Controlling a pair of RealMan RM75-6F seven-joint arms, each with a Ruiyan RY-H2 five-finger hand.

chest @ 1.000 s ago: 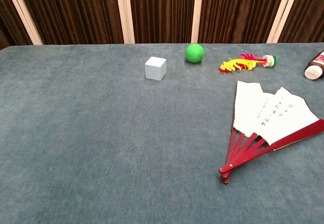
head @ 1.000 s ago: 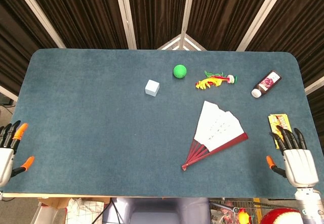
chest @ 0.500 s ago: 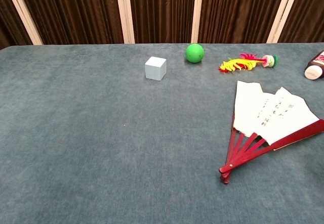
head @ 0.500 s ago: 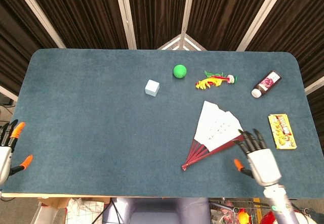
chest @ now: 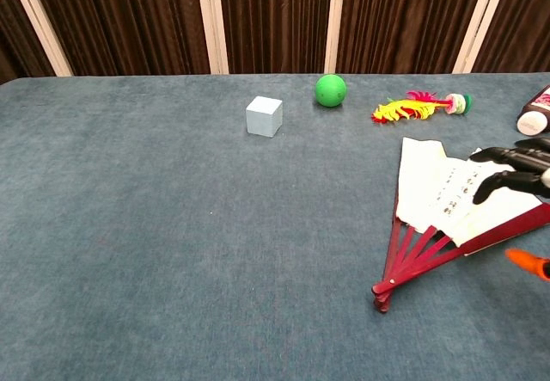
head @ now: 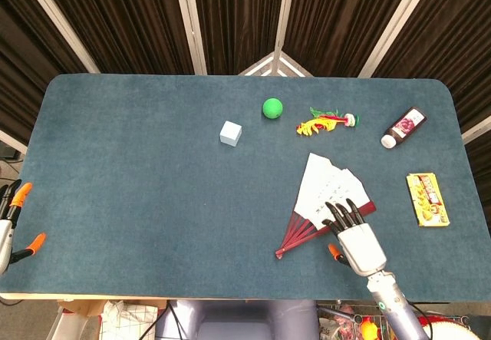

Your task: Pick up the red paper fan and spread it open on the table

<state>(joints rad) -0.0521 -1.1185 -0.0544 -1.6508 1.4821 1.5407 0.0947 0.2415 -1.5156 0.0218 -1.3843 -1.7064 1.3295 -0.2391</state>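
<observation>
The paper fan [head: 328, 195] [chest: 455, 193] lies partly spread on the table's right half, white leaf toward the back, red ribs [head: 301, 235] [chest: 412, 261] converging at a pivot near the front. My right hand [head: 354, 240] [chest: 516, 175] hovers over the fan's right edge with its fingers apart and extended, holding nothing; whether it touches the leaf is unclear. My left hand [head: 11, 221] sits at the far left table edge, fingers apart and empty, seen only in the head view.
At the back stand a pale cube [head: 230, 133] [chest: 264, 115], a green ball [head: 272, 108] [chest: 330, 89], a yellow-red feathered toy [head: 325, 122] [chest: 417, 107] and a lying dark bottle [head: 403, 127] [chest: 534, 112]. A yellow packet [head: 427, 199] lies at the right edge.
My right hand has swept left from the table's right edge, past the yellow packet, to above the fan's right side. My left hand has drifted slightly left.
</observation>
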